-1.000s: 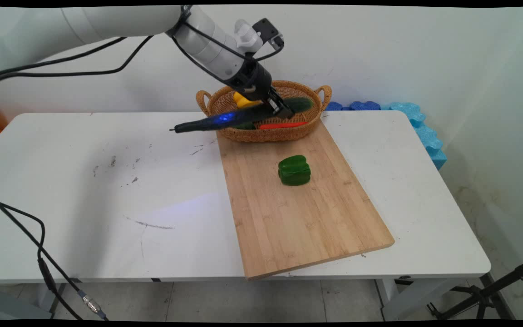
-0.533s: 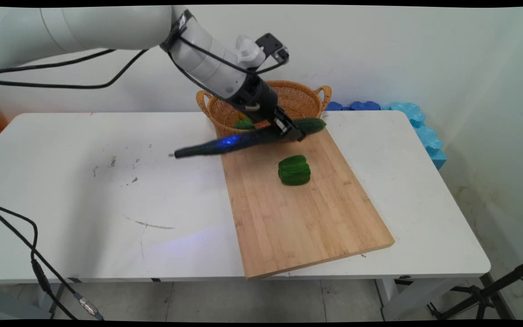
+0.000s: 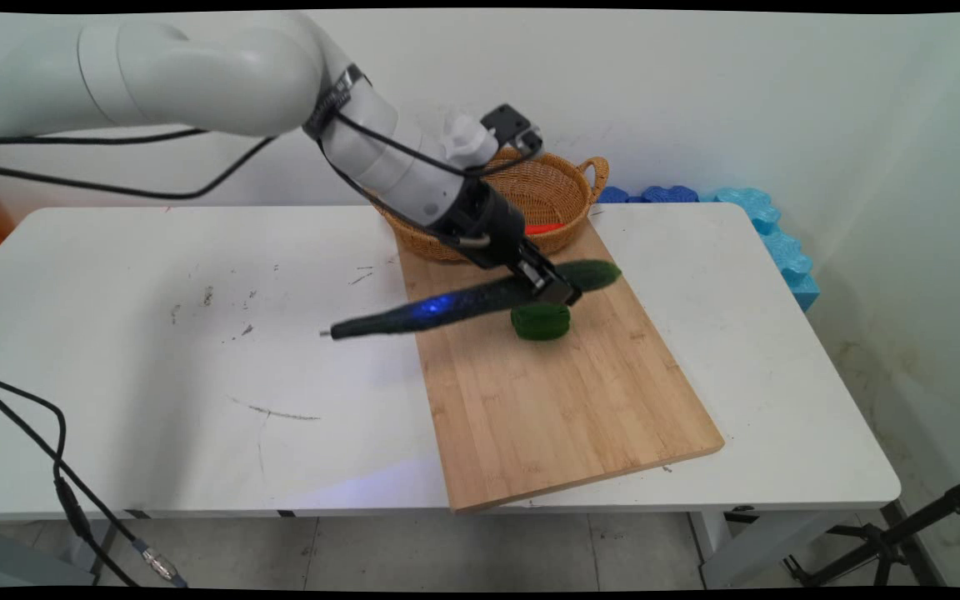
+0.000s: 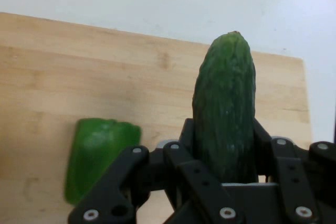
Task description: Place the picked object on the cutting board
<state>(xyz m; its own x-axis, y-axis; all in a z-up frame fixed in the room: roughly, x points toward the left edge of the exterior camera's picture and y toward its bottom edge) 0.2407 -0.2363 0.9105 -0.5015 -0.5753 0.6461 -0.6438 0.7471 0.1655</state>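
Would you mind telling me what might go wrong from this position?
1. The gripper holds the long cucumber near one end, so it may pivot or slip.
2. The cucumber hangs just above the green pepper on the cutting board; lowering it could knock the pepper.
3. Its far end overhangs the table and might catch.

White desk (image 3: 197, 350), scuffed with dark marks. A wooden cutting board (image 3: 563, 417) lies on its right half, and a wicker basket (image 3: 567, 187) sits at the board's far end by the wall.
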